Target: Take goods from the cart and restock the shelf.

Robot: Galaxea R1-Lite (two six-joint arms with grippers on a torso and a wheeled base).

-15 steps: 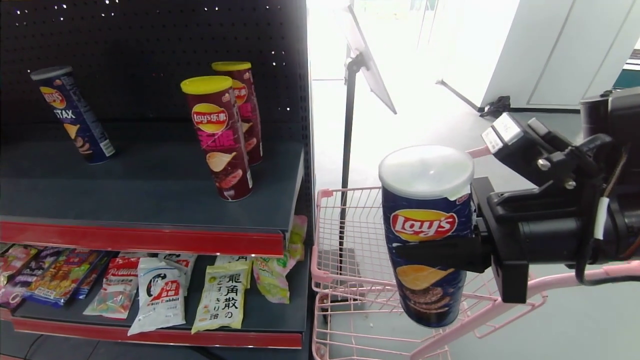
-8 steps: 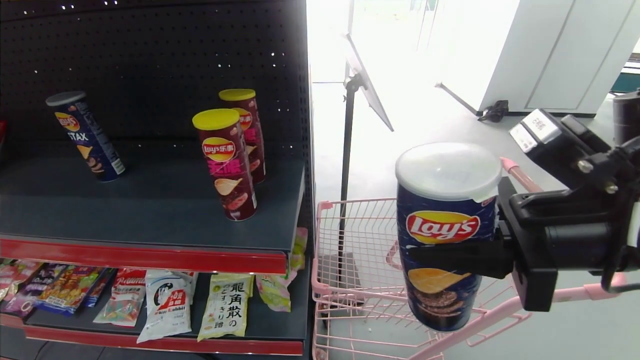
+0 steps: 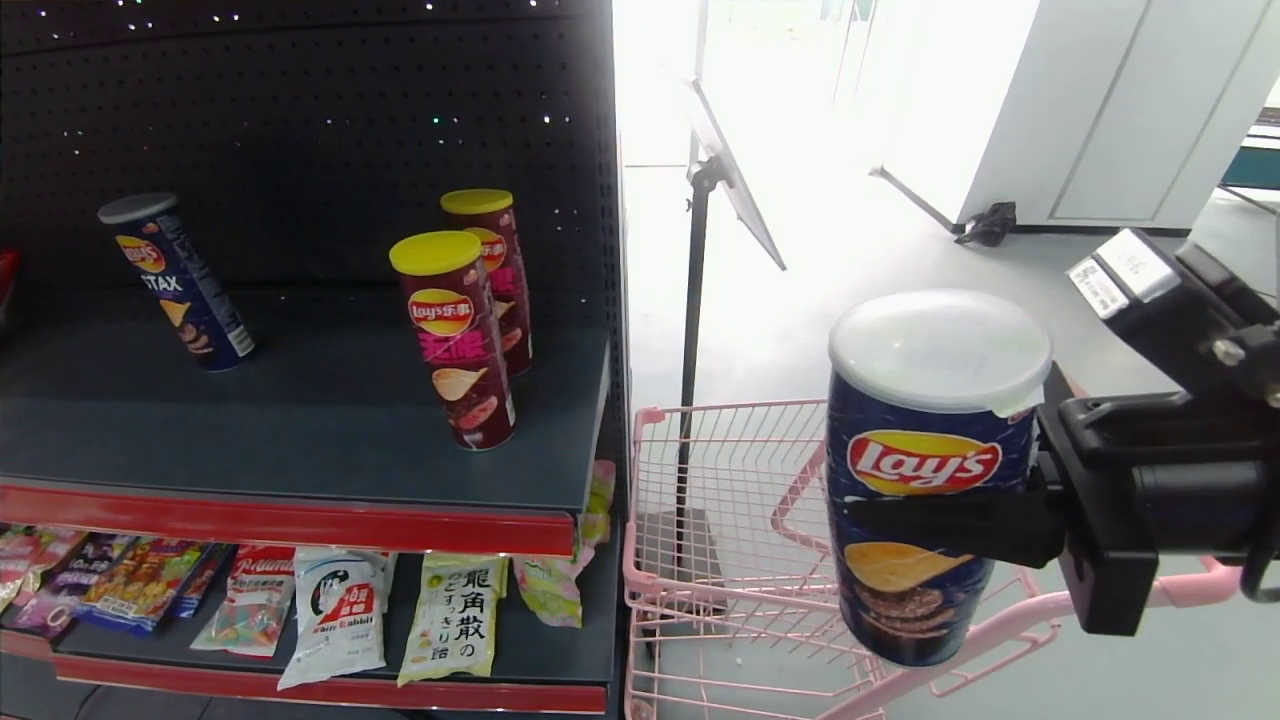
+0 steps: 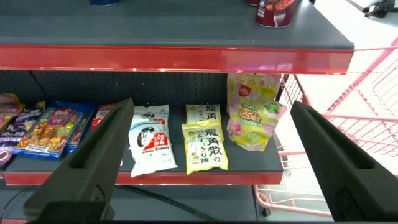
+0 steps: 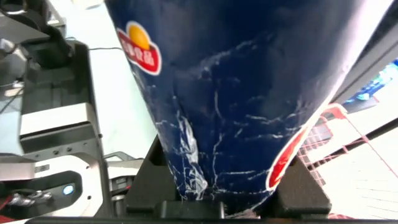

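The right gripper (image 3: 900, 515) is grasping a blue can (image 3: 925, 460) of chips around its middle, with 1 black finger (image 3: 950, 522) lying across the front of the label and the can pressed between the jaws. The can is hanging upright, leaning slightly, with its pale lid on top, above the pink cart (image 3: 720, 470) and well to the right of the shelves. In the right wrist view its dark blue wall is sitting tight in the grip. On the upper shelf (image 3: 300, 420), 2 maroon cans with yellow lids are standing near the right end, 1 in front (image 3: 455, 340) and 1 just behind it (image 3: 490, 270), while a second blue can (image 3: 175, 280) is standing far to the left, well apart from them. The left gripper (image 4: 211, 109) is hanging in front of the lower shelf (image 4: 186, 177) with its fingers spread wide and nothing between them. Snack bags (image 4: 149, 140) are lying in a row on that lower shelf. A black pole (image 3: 690, 330) is standing behind the cart.
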